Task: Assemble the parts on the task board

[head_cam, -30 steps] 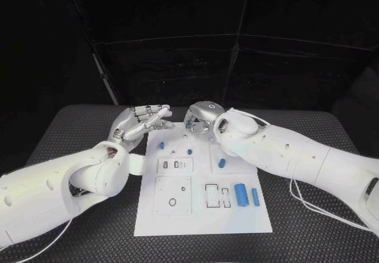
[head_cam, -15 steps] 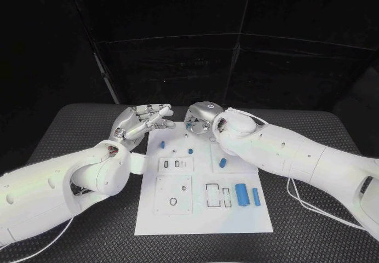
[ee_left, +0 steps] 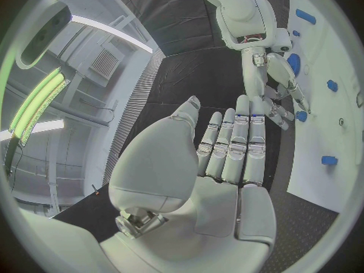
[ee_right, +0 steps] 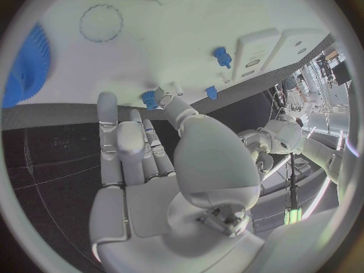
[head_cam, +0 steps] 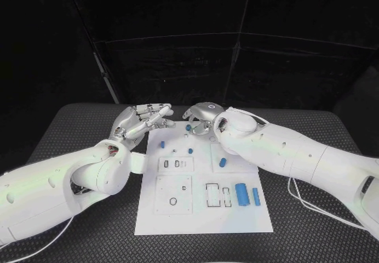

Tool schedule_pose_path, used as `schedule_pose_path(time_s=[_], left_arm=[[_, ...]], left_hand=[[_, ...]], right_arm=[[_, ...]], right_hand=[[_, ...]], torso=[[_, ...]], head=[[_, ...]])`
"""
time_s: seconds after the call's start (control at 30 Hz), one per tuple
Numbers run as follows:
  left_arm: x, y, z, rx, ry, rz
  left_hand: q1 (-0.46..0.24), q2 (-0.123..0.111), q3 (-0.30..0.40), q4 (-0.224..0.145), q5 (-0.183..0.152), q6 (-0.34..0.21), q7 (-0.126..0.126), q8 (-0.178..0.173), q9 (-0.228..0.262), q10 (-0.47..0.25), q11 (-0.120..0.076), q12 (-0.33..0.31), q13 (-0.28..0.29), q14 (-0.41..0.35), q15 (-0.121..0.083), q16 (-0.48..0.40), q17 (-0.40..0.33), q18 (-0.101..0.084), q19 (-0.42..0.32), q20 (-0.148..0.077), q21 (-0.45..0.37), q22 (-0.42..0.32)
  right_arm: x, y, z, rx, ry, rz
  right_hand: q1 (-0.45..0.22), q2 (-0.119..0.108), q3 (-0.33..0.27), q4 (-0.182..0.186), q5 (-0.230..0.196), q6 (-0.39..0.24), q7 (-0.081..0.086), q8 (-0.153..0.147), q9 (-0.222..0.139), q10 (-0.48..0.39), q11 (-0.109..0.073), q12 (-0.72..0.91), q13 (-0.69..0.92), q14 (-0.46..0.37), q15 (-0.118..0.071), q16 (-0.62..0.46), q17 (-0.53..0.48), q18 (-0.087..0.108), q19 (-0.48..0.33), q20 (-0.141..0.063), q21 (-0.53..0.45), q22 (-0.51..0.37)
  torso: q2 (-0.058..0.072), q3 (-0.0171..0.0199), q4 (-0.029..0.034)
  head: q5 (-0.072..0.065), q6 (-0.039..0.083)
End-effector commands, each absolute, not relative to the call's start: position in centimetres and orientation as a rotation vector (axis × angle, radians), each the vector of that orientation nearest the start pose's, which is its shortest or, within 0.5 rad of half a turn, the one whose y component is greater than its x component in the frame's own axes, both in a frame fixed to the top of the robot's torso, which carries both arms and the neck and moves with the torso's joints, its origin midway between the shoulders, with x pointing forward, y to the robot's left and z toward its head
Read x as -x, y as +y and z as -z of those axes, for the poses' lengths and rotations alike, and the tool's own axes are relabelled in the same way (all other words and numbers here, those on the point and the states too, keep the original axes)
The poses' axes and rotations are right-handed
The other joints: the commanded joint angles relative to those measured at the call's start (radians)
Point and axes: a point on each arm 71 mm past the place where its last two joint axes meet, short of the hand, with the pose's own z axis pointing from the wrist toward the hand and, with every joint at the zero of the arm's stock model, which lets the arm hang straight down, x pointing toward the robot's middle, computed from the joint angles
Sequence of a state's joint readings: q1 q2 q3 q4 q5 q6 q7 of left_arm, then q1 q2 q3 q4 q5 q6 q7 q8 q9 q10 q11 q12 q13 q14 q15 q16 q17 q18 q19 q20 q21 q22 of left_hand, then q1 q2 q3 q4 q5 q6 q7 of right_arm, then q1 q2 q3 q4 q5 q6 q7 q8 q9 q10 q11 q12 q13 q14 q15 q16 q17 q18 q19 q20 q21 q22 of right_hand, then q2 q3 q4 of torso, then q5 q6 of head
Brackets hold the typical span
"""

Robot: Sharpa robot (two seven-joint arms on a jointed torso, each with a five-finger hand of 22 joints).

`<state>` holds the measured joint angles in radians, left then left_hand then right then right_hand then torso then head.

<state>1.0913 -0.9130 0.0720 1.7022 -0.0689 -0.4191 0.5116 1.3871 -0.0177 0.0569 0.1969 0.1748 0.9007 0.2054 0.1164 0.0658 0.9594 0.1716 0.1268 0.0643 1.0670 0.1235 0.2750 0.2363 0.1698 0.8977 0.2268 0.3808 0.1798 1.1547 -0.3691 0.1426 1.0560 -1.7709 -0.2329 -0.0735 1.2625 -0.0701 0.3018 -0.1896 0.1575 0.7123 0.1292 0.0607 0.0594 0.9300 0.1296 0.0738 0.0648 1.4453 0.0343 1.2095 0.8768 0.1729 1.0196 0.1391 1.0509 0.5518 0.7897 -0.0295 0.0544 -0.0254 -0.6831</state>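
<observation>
White rectangular task board (head_cam: 201, 219): lay flat at centre of head view on the black textured table (head_cam: 316, 241), long side running up the frame.

Small blue parts: two long blue cylinders (head_cam: 241, 194) side by side at the board's right middle; one blue oval piece (head_cam: 223, 162) above them; two small blue pegs (head_cam: 161, 145) in the upper left area of the board; one small blue piece (head_cam: 188, 127) at the board's top edge, just beside the right hand's fingertips. Whether touched or pinched could not be told.

Raised white blocks (head_cam: 174, 164) with slots: left of the board's centre; outlined recesses below and to the right.

Left silver hand (head_cam: 142, 121): upper centre-left of head view, over the board's upper left corner. Fingers extended and close together, thumb apart, nothing held, as confirmed in left wrist view (ee_left: 227, 158).

Right silver hand (head_cam: 201, 118): upper centre of head view, over the board's top edge. Fingers stretched toward the board in right wrist view (ee_right: 144, 158), thumb tip near a blue piece (ee_right: 150, 97); grip could not be told.
</observation>
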Motion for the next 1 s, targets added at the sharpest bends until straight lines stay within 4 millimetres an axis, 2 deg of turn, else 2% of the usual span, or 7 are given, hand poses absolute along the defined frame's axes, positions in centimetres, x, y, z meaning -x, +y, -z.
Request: schedule_pose_path(time_s=[0.03, 0.23, 0.5, 0.67, 0.73, 0.87, 1.0], left_arm=[[-45.3, 19.9, 16.1, 1.027, 1.265, 1.642], [-45.4, 20.3, 16.1, 1.029, 1.261, 1.632], [-45.5, 20.8, 16.2, 1.03, 1.258, 1.62], [-45.6, 20.9, 16.2, 1.032, 1.259, 1.619], [-45.6, 20.8, 16.3, 1.032, 1.259, 1.619], [-45.7, 20.8, 16.3, 1.032, 1.26, 1.619], [-45.8, 20.8, 16.4, 1.033, 1.26, 1.618]], left_hand=[[0.011, 0.0, 0.001, -0.004, -0.006, 0.0, 0.002, -0.005, -0.002, -0.006, 0.001, -0.007, -0.001, -0.006, -0.001, -0.005, 0.001, 0.011, -0.003, 0.004, -0.004, -0.001], [0.011, 0.0, 0.001, -0.004, -0.006, 0.0, 0.002, -0.005, -0.002, -0.007, 0.001, -0.007, -0.001, -0.007, -0.001, -0.006, 0.001, 0.011, -0.003, 0.004, -0.004, -0.001], [0.011, 0.0, 0.0, -0.005, -0.006, -0.001, 0.002, -0.006, -0.002, -0.007, 0.002, -0.008, -0.001, -0.007, 0.0, -0.006, 0.001, 0.011, -0.003, 0.004, -0.004, -0.001], [0.011, 0.0, 0.0, -0.005, -0.006, 0.0, 0.002, -0.006, -0.001, -0.007, 0.002, -0.008, -0.001, -0.007, 0.0, -0.007, 0.001, 0.011, -0.003, 0.004, -0.004, -0.001], [0.011, 0.0, 0.0, -0.005, -0.006, 0.0, 0.002, -0.006, -0.001, -0.007, 0.002, -0.008, -0.001, -0.007, 0.0, -0.007, 0.001, 0.011, -0.003, 0.004, -0.004, -0.001], [0.011, 0.0, 0.0, -0.005, -0.006, 0.0, 0.002, -0.006, -0.001, -0.007, 0.002, -0.008, -0.001, -0.007, 0.0, -0.007, 0.001, 0.011, -0.003, 0.004, -0.004, -0.001], [0.011, 0.0, 0.0, -0.005, -0.006, 0.0, 0.002, -0.006, -0.001, -0.007, 0.002, -0.008, -0.001, -0.007, 0.0, -0.007, 0.001, 0.01, -0.003, 0.004, -0.004, -0.001]], right_arm=[[-55.5, -7.9, 16.7, 0.344, 1.466, -0.594], [-55.0, -9.4, 15.8, 0.291, 1.406, -0.627], [-53.6, -15.5, 15.1, 0.134, 1.487, -0.62], [-53.1, -19.5, 15.5, 0.008, 1.622, -0.573], [-53.0, -20.4, 15.7, -0.02, 1.66, -0.552], [-52.8, -21.8, 16.1, -0.058, 1.72, -0.507], [-53.1, -22.3, 16.4, -0.073, 1.749, -0.475]], right_hand=[[0.015, -0.001, -0.03, 0.015, -0.001, -0.042, -0.005, -0.006, -0.002, -0.026, 0.002, 0.007, 0.001, -0.005, 0.003, -0.014, -0.019, 0.013, -0.003, 0.001, -0.017, -0.02], [0.035, 0.006, -0.072, 0.046, 0.023, 0.083, 0.02, 0.013, 0.01, 0.013, -0.011, 0.053, 0.005, 0.011, -0.007, 0.008, 0.017, 0.009, 0.036, -0.007, -0.006, -0.001], [0.004, 0.009, -0.108, 0.108, 0.058, 0.219, 0.044, 0.048, 0.02, 0.196, -0.033, 0.147, 0.024, 0.042, -0.022, 0.082, 0.134, -0.014, 0.119, -0.019, 0.072, 0.126], [-0.033, -0.052, -0.186, 0.171, 0.103, 0.223, 0.007, 0.052, 0.015, 0.434, -0.085, 0.323, 0.147, 0.067, -0.066, 0.169, 0.278, -0.035, 0.189, -0.058, 0.146, 0.247], [-0.035, -0.063, -0.231, 0.204, 0.109, 0.216, 0.004, 0.054, 0.013, 0.468, -0.088, 0.468, 0.291, 0.08, -0.068, 0.214, 0.361, -0.045, 0.218, -0.063, 0.179, 0.304], [0.058, -0.056, -0.368, 0.362, 0.122, 0.187, 0.018, 0.09, 0.014, 0.432, -0.081, 1.028, 0.909, 0.09, -0.052, 0.284, 0.492, -0.06, 0.245, -0.053, 0.227, 0.379], [0.096, -0.07, -0.393, 0.439, 0.12, 0.162, 0.026, 0.111, 0.013, 0.468, -0.066, 1.2, 1.118, 0.098, -0.046, 0.306, 0.544, -0.062, 0.256, -0.044, 0.247, 0.413]], torso=[[0.001, 0.0007, 0.0002], [-0.001, 0.0014, -0.0023], [-0.008, 0.0056, -0.0167], [-0.01, 0.0083, -0.0244], [-0.011, 0.0093, -0.0261], [-0.01, 0.009, -0.0252], [-0.008, 0.0094, -0.0244]], head=[[0.001, 0.003], [0.001, 0.008], [-0.004, 0.015], [-0.004, 0.016], [-0.006, 0.016], [-0.013, 0.016], [-0.014, 0.015]])
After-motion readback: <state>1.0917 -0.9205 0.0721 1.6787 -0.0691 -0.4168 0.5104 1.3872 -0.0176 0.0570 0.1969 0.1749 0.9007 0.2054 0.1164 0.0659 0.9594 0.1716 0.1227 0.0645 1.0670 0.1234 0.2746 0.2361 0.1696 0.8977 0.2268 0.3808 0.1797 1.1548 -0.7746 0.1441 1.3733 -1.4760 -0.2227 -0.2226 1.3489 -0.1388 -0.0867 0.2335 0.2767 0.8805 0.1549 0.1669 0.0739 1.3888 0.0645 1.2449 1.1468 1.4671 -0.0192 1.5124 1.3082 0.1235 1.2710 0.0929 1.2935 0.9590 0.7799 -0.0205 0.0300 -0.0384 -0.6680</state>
